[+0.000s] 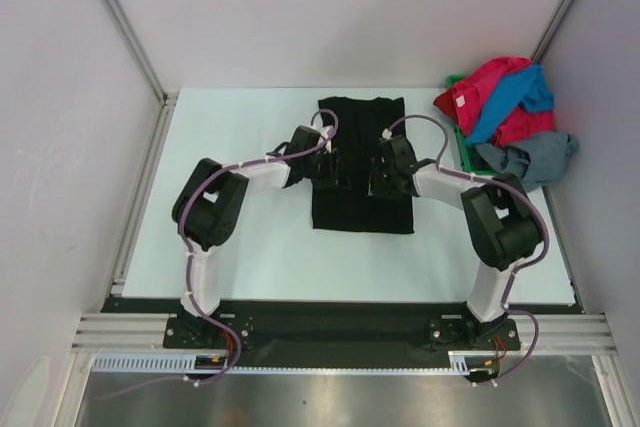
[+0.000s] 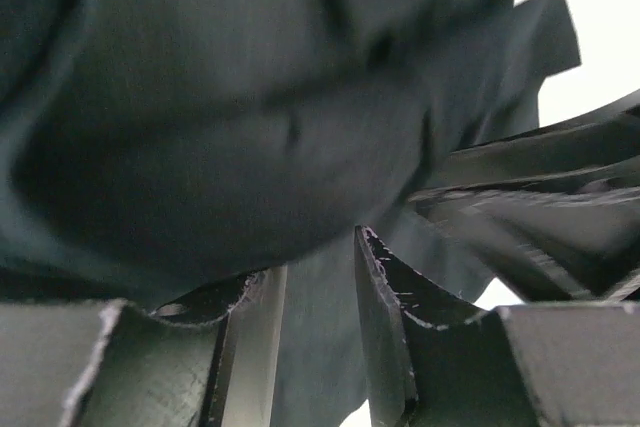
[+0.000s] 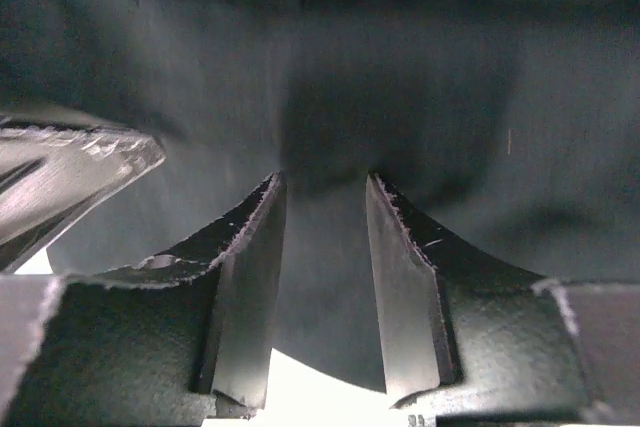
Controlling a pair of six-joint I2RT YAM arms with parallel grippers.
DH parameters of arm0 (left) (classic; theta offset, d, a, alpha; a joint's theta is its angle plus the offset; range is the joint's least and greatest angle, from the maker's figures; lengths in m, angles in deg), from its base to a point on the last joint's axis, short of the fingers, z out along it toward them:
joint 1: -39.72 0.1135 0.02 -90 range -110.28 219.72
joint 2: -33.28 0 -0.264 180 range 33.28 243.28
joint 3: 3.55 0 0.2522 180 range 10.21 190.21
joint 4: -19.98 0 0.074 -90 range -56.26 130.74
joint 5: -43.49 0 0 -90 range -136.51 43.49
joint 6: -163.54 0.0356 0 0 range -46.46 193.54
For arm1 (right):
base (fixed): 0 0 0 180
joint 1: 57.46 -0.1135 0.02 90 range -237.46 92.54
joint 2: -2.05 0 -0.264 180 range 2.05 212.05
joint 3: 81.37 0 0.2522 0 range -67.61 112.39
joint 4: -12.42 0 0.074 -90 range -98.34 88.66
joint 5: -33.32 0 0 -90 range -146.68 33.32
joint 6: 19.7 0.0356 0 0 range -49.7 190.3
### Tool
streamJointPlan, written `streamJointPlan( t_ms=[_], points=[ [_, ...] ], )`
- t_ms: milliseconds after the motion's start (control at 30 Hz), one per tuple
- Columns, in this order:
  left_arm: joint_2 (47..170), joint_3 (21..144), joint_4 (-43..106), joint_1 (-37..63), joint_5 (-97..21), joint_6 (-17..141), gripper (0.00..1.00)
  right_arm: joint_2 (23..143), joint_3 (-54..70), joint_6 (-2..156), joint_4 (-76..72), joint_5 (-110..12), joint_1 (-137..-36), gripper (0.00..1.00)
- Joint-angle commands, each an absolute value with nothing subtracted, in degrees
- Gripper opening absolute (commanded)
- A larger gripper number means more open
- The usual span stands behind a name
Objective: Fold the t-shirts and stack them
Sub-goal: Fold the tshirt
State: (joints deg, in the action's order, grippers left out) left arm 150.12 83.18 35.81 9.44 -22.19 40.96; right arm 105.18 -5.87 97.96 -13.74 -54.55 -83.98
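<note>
The black t-shirt (image 1: 360, 215) lies flat in the middle of the white table (image 1: 240, 247), partly folded into a tall rectangle. Both grippers are low over its middle. My left gripper (image 1: 330, 169) is at its left edge and my right gripper (image 1: 378, 177) is just right of centre. In the left wrist view, dark cloth (image 2: 200, 127) fills the frame, and the left gripper (image 2: 312, 252) has its jaws apart with cloth showing through the gap. The right gripper (image 3: 323, 179) is also open over the black cloth (image 3: 400, 77), with a cloth edge and white table below.
At the back right, a pile of red-pink (image 1: 485, 87), bright blue (image 1: 512, 97) and grey (image 1: 530, 159) t-shirts sits on a green bin (image 1: 463, 147). White walls and metal posts close in the table. The two grippers are close together; each shows at the edge of the other's wrist view.
</note>
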Motion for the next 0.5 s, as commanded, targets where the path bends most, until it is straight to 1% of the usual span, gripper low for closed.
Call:
streamJointPlan(
  t_ms=[0, 33, 100, 133, 167, 233, 267, 367, 467],
  points=[
    [152.45, 89.83, 35.39, 11.33, -23.48, 41.19, 0.39, 110.32, -0.65, 95.36, -11.7, -58.7, -83.66, 0.43],
    [153.59, 93.67, 36.37, 12.29, -23.31, 41.19, 0.39, 111.64, 3.54, 94.92, -12.49, -58.87, -82.52, 0.44],
    [155.79, 97.99, 39.27, 13.08, -22.52, 41.72, 0.39, 115.41, 7.52, 93.25, -13.02, -58.87, -81.29, 0.44],
    [158.06, 102.63, 40.58, 13.87, -22.78, 42.15, 0.39, 116.65, 9.28, 92.37, -13.03, -59.14, -80.15, 0.45],
    [159.04, 104.85, 43.29, 14.4, -23.04, 42.77, 0.39, 117.79, 14.34, 91.58, -13.9, -59.23, -79.44, 0.45],
    [160.19, 109.85, 45.33, 15.89, -22.69, 43.12, 0.38, 120.0, 19.73, 89.21, -18.2, -61.32, -78.21, 0.45],
    [159.5, 110.4, 46.56, 16.25, -22.95, 43.21, 0.38, 120.09, 24.54, 88.41, -19.52, -62.03, -78.03, 0.46],
    [153.88, 108.4, 46.48, 17.04, -23.13, 44.17, 0.4, 118.25, 29.76, 85.78, -24.09, -62.83, -77.41, 0.49],
    [147.82, 102.78, 45.79, 17.04, -22.43, 44.79, 0.43, 114.39, 27.51, 85.68, -26.99, -63.36, -77.06, 0.52]
  ],
)
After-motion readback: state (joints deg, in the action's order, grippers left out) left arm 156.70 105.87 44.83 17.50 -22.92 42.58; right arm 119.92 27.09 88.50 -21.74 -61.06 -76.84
